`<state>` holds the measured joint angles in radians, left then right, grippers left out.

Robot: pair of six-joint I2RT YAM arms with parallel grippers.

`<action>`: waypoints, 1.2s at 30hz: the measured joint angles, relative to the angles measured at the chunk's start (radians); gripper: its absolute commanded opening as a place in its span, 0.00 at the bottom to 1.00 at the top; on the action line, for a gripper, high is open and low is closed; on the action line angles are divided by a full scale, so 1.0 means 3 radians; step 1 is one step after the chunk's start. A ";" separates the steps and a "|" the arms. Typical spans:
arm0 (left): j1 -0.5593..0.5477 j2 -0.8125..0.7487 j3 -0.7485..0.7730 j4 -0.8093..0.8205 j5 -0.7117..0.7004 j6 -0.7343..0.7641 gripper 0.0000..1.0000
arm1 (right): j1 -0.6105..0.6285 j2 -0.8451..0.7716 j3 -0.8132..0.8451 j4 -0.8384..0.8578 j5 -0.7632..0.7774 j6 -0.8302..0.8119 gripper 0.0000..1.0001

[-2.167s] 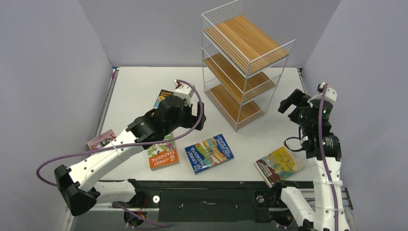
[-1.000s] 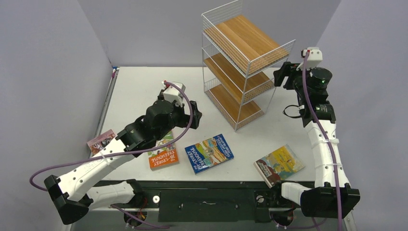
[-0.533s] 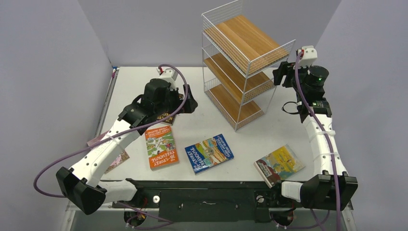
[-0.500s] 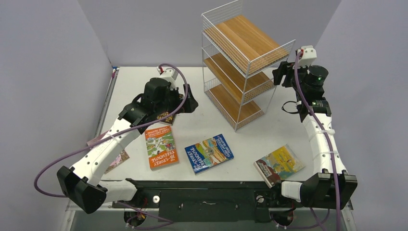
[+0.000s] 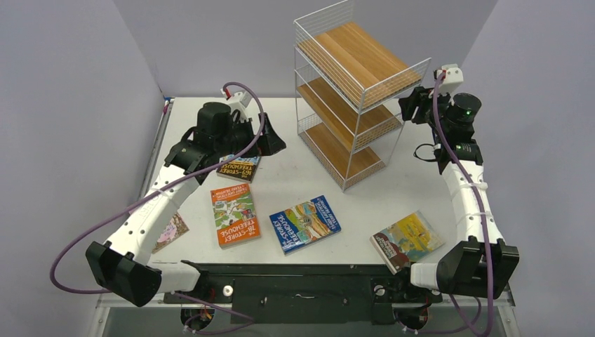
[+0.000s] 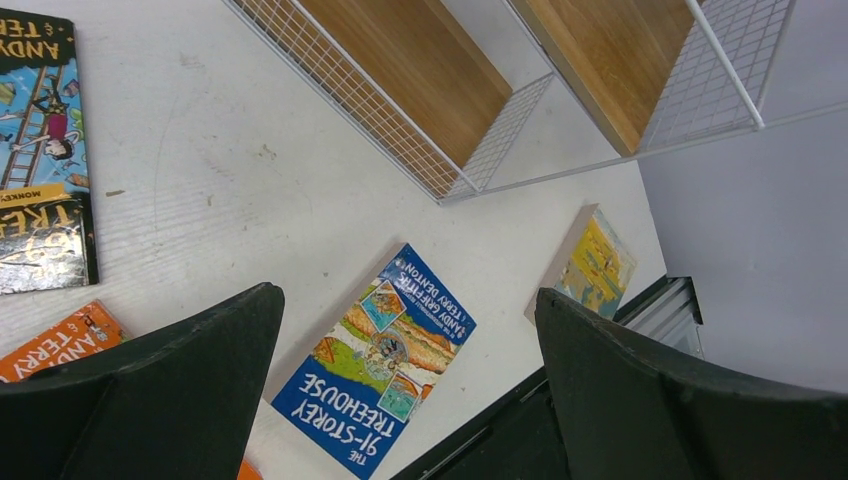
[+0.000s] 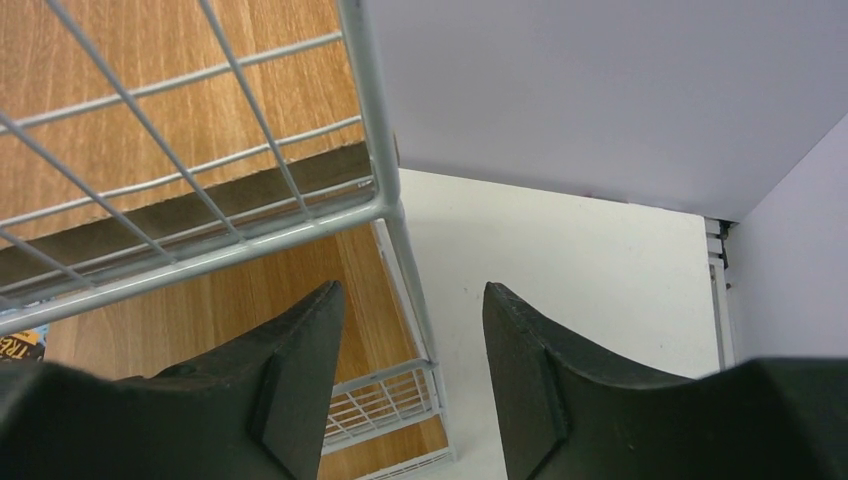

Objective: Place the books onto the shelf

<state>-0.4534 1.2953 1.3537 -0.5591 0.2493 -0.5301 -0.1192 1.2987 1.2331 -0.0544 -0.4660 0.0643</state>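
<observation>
The shelf (image 5: 358, 88) of white wire and wooden boards stands at the back of the table. Five books lie flat in the top view: a dark one (image 5: 238, 168), an orange one (image 5: 234, 214), a blue one (image 5: 305, 223), a yellow-brown one (image 5: 407, 241) and a pink one (image 5: 172, 228) half under my left arm. My left gripper (image 5: 270, 144) hovers open just right of the dark book (image 6: 40, 150), holding nothing. My right gripper (image 5: 412, 107) is raised at the shelf's right corner. Its jaws are apart, and the corner post (image 7: 385, 150) runs between them in the right wrist view.
Grey walls close in the table on three sides. The yellow-brown book (image 6: 598, 265) lies close to the front edge, by the right arm's base. In the left wrist view the blue book (image 6: 385, 360) lies below the open fingers, with the shelf's bottom tier (image 6: 420, 90) beyond.
My left arm has swung back and to the left, uncovering the dark book. My right gripper stays at the shelf's corner, and its jaws have narrowed.
</observation>
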 measured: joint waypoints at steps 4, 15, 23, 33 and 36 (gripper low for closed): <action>0.0011 0.0000 -0.0010 0.0001 0.0098 -0.0004 0.97 | 0.0000 0.0022 0.0000 0.0015 -0.0060 0.0009 0.31; 0.0036 0.0200 0.0093 -0.0102 0.0285 0.0037 0.97 | 0.0000 0.0000 -0.0046 0.0201 -0.0085 0.0184 0.45; 0.0048 0.0200 0.0093 -0.0160 0.0333 0.0047 0.97 | -0.0015 0.0000 -0.0046 0.0203 -0.0100 0.0198 0.41; 0.0051 0.0202 0.0085 -0.0193 0.0369 0.0037 0.97 | -0.0019 0.0126 0.0020 0.0229 -0.0037 0.0153 0.00; 0.0061 0.0240 0.0085 -0.0191 0.0399 0.0020 0.97 | -0.0019 0.0130 0.0018 0.0248 0.0027 0.0114 0.00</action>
<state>-0.4351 1.3674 1.3792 -0.6163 0.3691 -0.5240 -0.1249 1.3376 1.2385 0.0200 -0.4580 0.0986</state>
